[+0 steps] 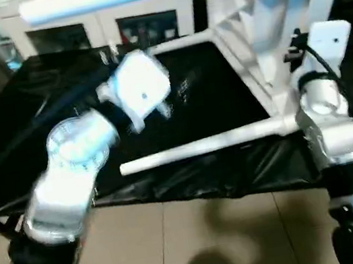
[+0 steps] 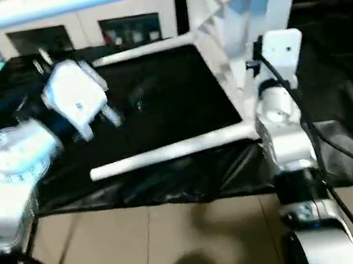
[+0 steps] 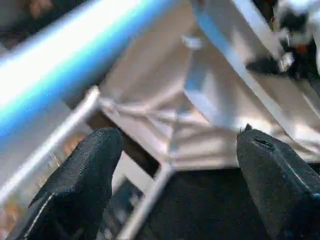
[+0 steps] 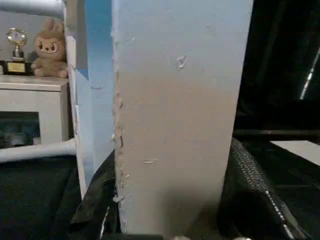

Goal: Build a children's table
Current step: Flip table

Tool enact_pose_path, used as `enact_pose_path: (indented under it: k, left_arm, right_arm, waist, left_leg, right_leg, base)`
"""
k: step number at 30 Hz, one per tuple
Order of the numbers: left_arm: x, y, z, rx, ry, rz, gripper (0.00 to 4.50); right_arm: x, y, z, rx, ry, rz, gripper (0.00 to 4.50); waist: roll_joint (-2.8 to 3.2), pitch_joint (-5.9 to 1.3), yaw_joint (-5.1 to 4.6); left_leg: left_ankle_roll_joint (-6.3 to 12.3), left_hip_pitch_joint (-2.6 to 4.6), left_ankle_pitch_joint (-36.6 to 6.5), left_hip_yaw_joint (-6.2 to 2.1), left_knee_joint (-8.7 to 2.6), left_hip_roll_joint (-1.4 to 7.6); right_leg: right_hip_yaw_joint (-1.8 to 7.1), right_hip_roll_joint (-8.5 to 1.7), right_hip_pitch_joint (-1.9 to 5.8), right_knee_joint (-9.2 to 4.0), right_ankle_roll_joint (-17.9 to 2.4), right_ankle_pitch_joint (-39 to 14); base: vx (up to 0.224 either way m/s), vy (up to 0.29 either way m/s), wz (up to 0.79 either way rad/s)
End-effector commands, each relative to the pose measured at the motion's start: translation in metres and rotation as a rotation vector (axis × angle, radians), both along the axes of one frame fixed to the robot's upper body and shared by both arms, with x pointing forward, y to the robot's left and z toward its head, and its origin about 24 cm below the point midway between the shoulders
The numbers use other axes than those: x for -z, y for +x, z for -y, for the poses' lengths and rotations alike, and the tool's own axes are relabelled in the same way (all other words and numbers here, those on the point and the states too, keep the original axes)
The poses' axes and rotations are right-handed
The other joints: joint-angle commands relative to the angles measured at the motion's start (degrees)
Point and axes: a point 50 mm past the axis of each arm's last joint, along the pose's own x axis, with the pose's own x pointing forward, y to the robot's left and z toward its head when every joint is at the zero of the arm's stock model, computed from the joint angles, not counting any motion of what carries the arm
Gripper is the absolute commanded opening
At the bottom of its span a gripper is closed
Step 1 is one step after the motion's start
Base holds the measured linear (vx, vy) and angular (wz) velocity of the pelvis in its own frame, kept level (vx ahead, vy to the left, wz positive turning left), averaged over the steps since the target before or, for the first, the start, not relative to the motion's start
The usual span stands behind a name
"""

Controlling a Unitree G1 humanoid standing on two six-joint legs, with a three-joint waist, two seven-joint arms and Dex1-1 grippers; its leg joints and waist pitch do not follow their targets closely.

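No legible writing. Right hand (image 4: 170, 220) clamps tabletop (image 4: 180, 110) edge; left hand (image 3: 175, 175) released, empty.

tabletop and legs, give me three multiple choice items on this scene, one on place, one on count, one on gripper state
1. Where is the tabletop?
A. lying flat with its top up
B. tipped up on edge at the right side of the black-covered bench
C. on the floor

2. How many legs are fitted and sticking out from the tabletop toward the left?
A. one
B. four
C. none

3. What is the left gripper doing?
A. open, holding nothing
C. shut on a leg
B. shut on a cloth

Answers: 1 B, the ribbed underside faces left and stands upright in the eye views. 2 B, two top and two bottom legs all run out from it. 3 A, the left wrist view shows its fingers wide apart with nothing between.
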Motion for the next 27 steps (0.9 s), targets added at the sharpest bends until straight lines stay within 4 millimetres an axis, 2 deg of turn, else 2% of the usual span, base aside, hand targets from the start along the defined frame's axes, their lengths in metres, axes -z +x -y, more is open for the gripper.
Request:
enact_pose_path:
  k: [1, 2, 4, 6, 8, 9, 10, 13, 16, 17, 18, 19, 20, 21, 22, 24, 27]
  left_arm:
    - [-0.015, -0.004, 0.001, 0.024, 0.007, 0.067, 4.1]
    - [-0.022, -0.006, 0.002, 0.035, 0.009, 0.096, 4.1]
    - [-0.032, -0.008, 0.003, 0.038, 0.013, 0.151, 4.1]
    - [-0.042, -0.011, 0.005, 0.049, 0.002, 0.205, 4.1]
    - [-0.046, -0.012, 0.006, 0.053, -0.004, 0.222, 4.1]
    - [-0.049, -0.01, 0.005, 0.029, 0.004, 0.242, 4.1]
    - [-0.049, -0.008, 0.003, 0.0, 0.026, 0.257, 4.1]
    - [-0.047, -0.001, -0.003, -0.065, 0.067, 0.27, 4.1]
    - [-0.046, 0.006, -0.01, -0.124, 0.107, 0.275, 4.1]
    - [-0.046, 0.013, -0.019, -0.195, 0.142, 0.296, 4.1]
    - [-0.047, 0.019, -0.025, -0.248, 0.153, 0.301, 4.1]
    - [-0.047, 0.021, -0.028, -0.263, 0.155, 0.302, 4.1]
    - [-0.047, 0.023, -0.029, -0.278, 0.16, 0.301, 4.1]
    - [-0.047, 0.029, -0.034, -0.321, 0.175, 0.299, 4.1]
    - [-0.047, 0.029, -0.034, -0.321, 0.175, 0.299, 4.1]
    - [-0.052, 0.04, -0.043, -0.396, 0.199, 0.321, 4.1]
    - [-0.058, 0.047, -0.045, -0.421, 0.205, 0.342, 4.1]
  right_arm:
    - [0.014, 0.005, -0.01, -0.061, 0.004, -0.066, 1.47]
    - [0.017, 0.007, -0.014, -0.097, 0.005, -0.081, 1.47]
    - [0.019, 0.008, -0.016, -0.113, 0.018, -0.085, 1.95]
    - [0.02, 0.009, -0.018, -0.138, 0.037, -0.079, 2.07]
    - [0.02, 0.009, -0.018, -0.148, 0.04, -0.077, 2.26]
    - [0.02, 0.009, -0.019, -0.168, 0.052, -0.072, 2.4]
    - [0.02, 0.009, -0.02, -0.184, 0.058, -0.069, 2.49]
    - [0.021, 0.007, -0.02, -0.212, 0.064, -0.061, 2.49]
    - [0.022, 0.006, -0.02, -0.237, 0.077, -0.058, 2.49]
    - [0.021, 0.002, -0.02, -0.302, 0.094, -0.041, 2.49]
    - [0.02, -0.001, -0.019, -0.347, 0.106, -0.028, 2.49]
    - [0.02, -0.001, -0.019, -0.361, 0.112, -0.025, 2.49]
    - [0.021, -0.002, -0.018, -0.373, 0.116, -0.026, 2.49]
    - [0.022, -0.003, -0.017, -0.407, 0.127, -0.031, 2.49]
    - [0.022, -0.003, -0.017, -0.407, 0.127, -0.031, 2.49]
    - [0.025, -0.007, -0.014, -0.471, 0.101, -0.065, 2.49]
    - [0.028, -0.01, -0.016, -0.527, 0.098, -0.096, 2.49]
  waist:
    - [-0.67, -3.27, -0.19]
    - [-0.9, -3.31, -0.26]
    - [-0.88, -3.28, -0.58]
    - [-0.99, -3.31, -0.79]
    - [-1.06, -3.39, -0.92]
    - [-1.22, -3.39, -0.86]
    - [-1.14, -3.43, -0.76]
    - [-0.96, -3.44, -0.76]
    - [-0.8, -3.48, -0.66]
    - [-0.45, -3.44, -0.64]
    - [-0.14, -3.51, -0.65]
    - [-0.2, -3.52, -0.61]
    - [-0.39, -3.57, -0.65]
    - [-0.11, -3.57, -0.61]
    - [-0.21, -3.63, -0.57]
    - [0.03, -3.62, -0.44]
    - [-0.09, -3.6, -0.03]
  left_leg:
    - [-4.4, 2.69, -15.0, -1.82, -4.82, 2.28]
    - [-3.99, 2.51, -14.8, -1.84, -4.79, 2.31]
    - [-3.44, 2.4, -13.7, -1.79, -4.7, 2.3]
    - [-2.69, 2.41, -13.0, -1.66, -4.52, 2.33]
    - [-2.48, 2.28, -12.2, -1.71, -4.5, 2.31]
    - [-2.07, 2.28, -11.8, -1.61, -4.39, 2.34]
    - [-1.86, 2.41, -11.6, -1.57, -4.31, 2.4]
    - [-1.3, 2.43, -10.7, -1.51, -4.2, 2.37]
    - [-1.75, 2.63, -11.1, -1.56, -4.23, 2.48]
    - [-1.85, 2.7, -12.2, -1.53, -4.3, 2.44]
    - [-2.0, 2.66, -12.6, -1.69, -4.32, 2.44]
    - [-2.02, 2.8, -12.9, -1.65, -4.31, 2.47]
    - [-2.05, 2.68, -12.4, -1.75, -4.37, 2.51]
    - [-1.9, 2.74, -12.4, -1.7, -4.35, 2.46]
    - [-1.88, 2.77, -12.3, -1.72, -4.25, 2.53]
    - [-1.79, 2.76, -12.0, -1.72, -4.28, 2.5]
    - [-1.57, 2.81, -11.7, -1.74, -4.24, 2.51]
  right_leg:
    - [1.26, -2.29, 0.6, -4.5, -6.3, -5.7]
    - [1.25, -2.48, 0.79, -4.38, -6.7, -5.5]
    - [1.2, -2.36, 0.91, -4.31, -7.2, -4.0]
    - [1.22, -2.42, 0.99, -4.26, -7.9, -2.8]
    - [1.08, -2.39, 1.23, -4.09, -8.6, -2.3]
    - [1.12, -2.35, 1.22, -4.09, -8.9, -1.5]
    - [1.16, -2.36, 1.14, -4.08, -9.0, -1.2]
    - [1.12, -2.18, 1.04, -4.0, -9.2, -0.4]
    - [1.16, -2.17, 0.95, -3.92, -9.5, -0.5]
    - [1.17, -2.05, 0.8, -4.12, -9.5, -0.5]
    - [1.18, -2.13, 0.99, -3.93, -9.4, -0.2]
    - [1.18, -2.06, 0.85, -4.04, -9.3, 0.0]
    - [1.14, -2.13, 1.07, -3.86, -9.8, 1.1]
    - [1.09, -2.08, 0.97, -3.93, -10.3, 1.6]
    - [1.12, -2.18, 1.01, -3.83, -10.6, 1.9]
    - [1.07, -2.16, 1.05, -3.84, -11.1, 2.1]
    - [1.11, -2.34, 1.12, -3.82, -11.5, 2.5]
  base:
    - [0.0, 0.0, 0.0]
    - [0.0, 0.0, 0.0]
    - [0.0, 0.0, 0.0]
    - [0.0, 0.0, 0.0]
    - [0.0, 0.0, 0.0]
    - [0.0, 0.0, 0.0]
    - [0.0, 0.0, 0.0]
    - [0.0, 0.0, 0.0]
    - [0.0, 0.0, 0.0]
    - [0.0, 0.0, 0.0]
    - [0.0, 0.0, 0.0]
    - [0.0, 0.0, 0.0]
    - [0.0, 0.0, 0.0]
    - [0.0, 0.0, 0.0]
    - [0.0, 0.0, 0.0]
    - [0.0, 0.0, 0.0]
    - [0.0, 0.0, 0.0]
